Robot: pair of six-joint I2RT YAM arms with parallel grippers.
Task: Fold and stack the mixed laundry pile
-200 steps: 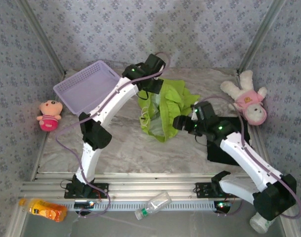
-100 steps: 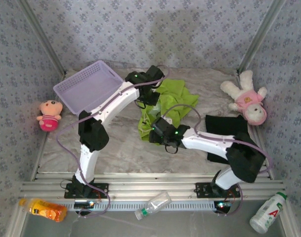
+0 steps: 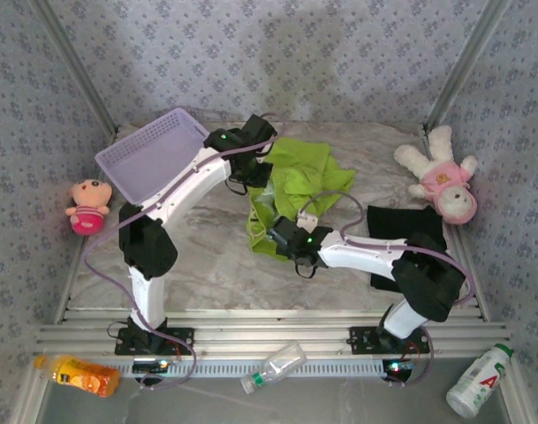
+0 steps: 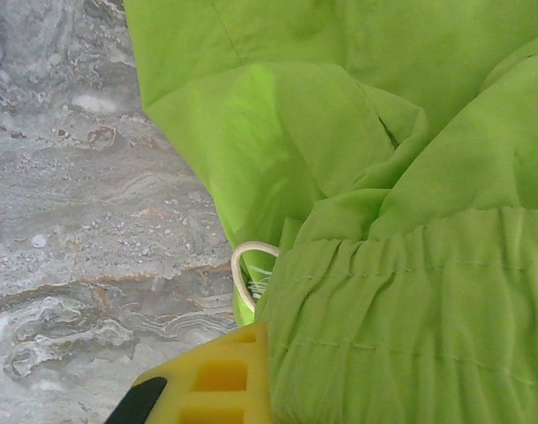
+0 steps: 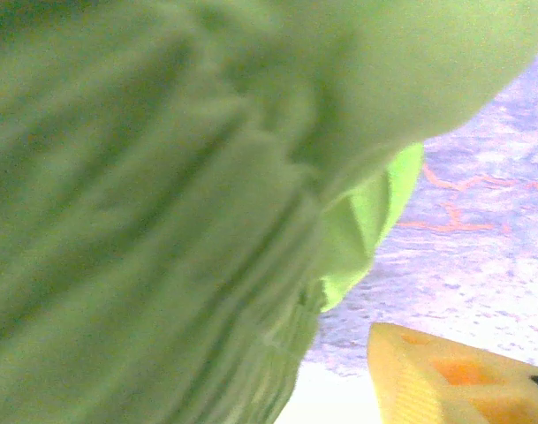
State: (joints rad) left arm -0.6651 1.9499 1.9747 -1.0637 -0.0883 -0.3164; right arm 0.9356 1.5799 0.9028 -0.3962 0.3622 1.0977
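Swinging leftward since a second ago: bringing the right gripper (image 3: 277, 232) from the right side of the lime-green garment (image 3: 295, 181) across to its near-left edge, and drawing the left gripper (image 3: 253, 170) down and left from the far end of the table (image 3: 207, 256) to the garment's far-left corner. Lowering the cloth as well, still bunched near the middle of the table, with a fold hanging from the left gripper.

Pinching a fold of the green garment with the left jaws pressed together; in the left wrist view, catching one yellow finger (image 4: 217, 378) touching a gathered band of the cloth, with a pale cord loop (image 4: 244, 265) just beside it.

Closing the right jaws, still partly open: in the right wrist view, catching one yellow finger (image 5: 454, 375) at the lower right, with blurred green cloth close above it.

Leaving the black T-shirt (image 3: 403, 221) lying flat at the right of the table, partly under the right arm, apart from the green garment. Leaving the lavender basket (image 3: 149, 159) at the far-left corner, one pink plush toy (image 3: 87, 205) off the left edge and another plush toy (image 3: 441, 181) at the far right.
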